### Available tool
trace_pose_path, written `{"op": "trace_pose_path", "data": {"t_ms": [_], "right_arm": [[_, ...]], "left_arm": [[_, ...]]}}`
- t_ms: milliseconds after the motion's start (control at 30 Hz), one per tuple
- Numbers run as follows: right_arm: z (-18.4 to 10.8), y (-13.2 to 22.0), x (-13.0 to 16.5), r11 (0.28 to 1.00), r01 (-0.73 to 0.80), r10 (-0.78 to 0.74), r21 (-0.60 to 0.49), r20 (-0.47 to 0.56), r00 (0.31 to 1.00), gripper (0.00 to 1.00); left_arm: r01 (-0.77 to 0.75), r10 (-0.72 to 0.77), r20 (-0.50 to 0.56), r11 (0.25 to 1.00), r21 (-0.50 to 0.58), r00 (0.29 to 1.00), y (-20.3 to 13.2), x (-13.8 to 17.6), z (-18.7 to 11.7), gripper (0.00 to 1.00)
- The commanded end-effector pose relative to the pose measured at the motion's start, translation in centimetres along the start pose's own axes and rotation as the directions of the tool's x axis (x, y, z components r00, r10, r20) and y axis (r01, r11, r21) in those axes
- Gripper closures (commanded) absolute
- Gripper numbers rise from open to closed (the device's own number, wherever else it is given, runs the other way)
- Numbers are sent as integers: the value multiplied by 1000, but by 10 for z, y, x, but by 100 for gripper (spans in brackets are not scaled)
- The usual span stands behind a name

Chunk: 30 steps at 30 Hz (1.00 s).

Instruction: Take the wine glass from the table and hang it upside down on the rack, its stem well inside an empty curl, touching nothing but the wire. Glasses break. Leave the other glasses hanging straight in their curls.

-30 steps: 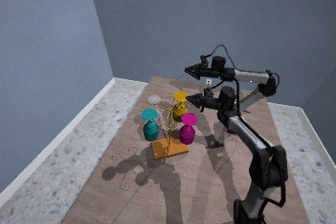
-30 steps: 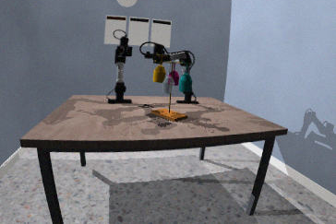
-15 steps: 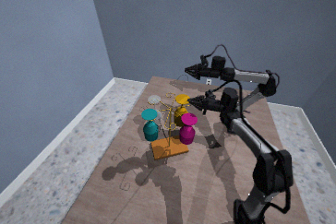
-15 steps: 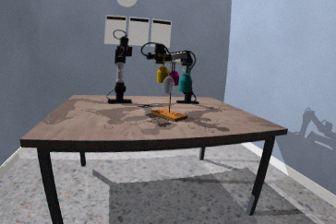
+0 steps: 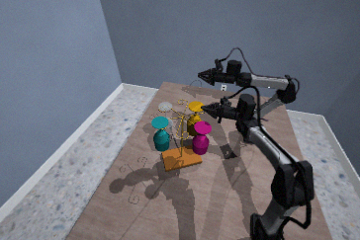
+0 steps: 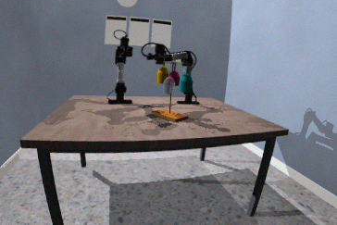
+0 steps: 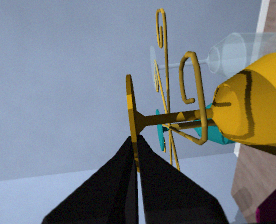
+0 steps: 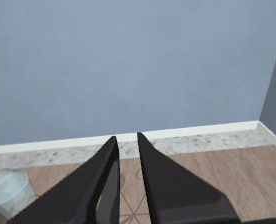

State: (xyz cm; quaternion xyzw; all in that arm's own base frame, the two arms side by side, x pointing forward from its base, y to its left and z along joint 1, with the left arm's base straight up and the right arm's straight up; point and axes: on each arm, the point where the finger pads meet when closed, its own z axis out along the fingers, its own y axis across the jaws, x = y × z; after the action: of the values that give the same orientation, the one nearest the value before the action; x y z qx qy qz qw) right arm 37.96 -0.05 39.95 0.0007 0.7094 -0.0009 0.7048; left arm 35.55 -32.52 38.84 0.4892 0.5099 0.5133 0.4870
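Note:
The yellow wine glass [image 5: 193,125] [image 6: 162,75] [image 7: 261,102] hangs upside down in the air beside the rack [image 5: 173,161] [image 6: 163,114]. My left gripper [image 5: 203,109] [image 7: 136,142] is shut on the rim of its foot. In the left wrist view its stem crosses the wire of a curl [image 7: 190,54]; I cannot tell if the stem is inside it. The teal glass [image 5: 161,139] [image 6: 186,83], magenta glass [image 5: 200,145] [image 6: 175,78] and clear glass [image 6: 168,85] [image 7: 230,54] hang upside down on the rack. My right gripper [image 5: 199,74] [image 8: 127,141] is slightly open and empty.
The magenta glass hangs close to the yellow one on the near side in the top view. The clear and teal glasses are beyond the curl in the left wrist view. The right arm stands behind the left arm in the top view. The wooden table [image 6: 93,131] lies below.

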Motion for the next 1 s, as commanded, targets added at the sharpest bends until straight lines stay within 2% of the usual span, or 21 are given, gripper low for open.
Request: {"op": "trace_pose_path", "data": {"t_ms": [0,967], "right_arm": [[-3,0,-13,1000,10,-10,2,31,999,84],[-3,0,-13,1000,10,-10,2,31,999,84]], "left_arm": [[52,-52,10,998,-20,999,22,9,-6,100],[56,-56,1,998,-7,998,12,8,-16,100]]}}
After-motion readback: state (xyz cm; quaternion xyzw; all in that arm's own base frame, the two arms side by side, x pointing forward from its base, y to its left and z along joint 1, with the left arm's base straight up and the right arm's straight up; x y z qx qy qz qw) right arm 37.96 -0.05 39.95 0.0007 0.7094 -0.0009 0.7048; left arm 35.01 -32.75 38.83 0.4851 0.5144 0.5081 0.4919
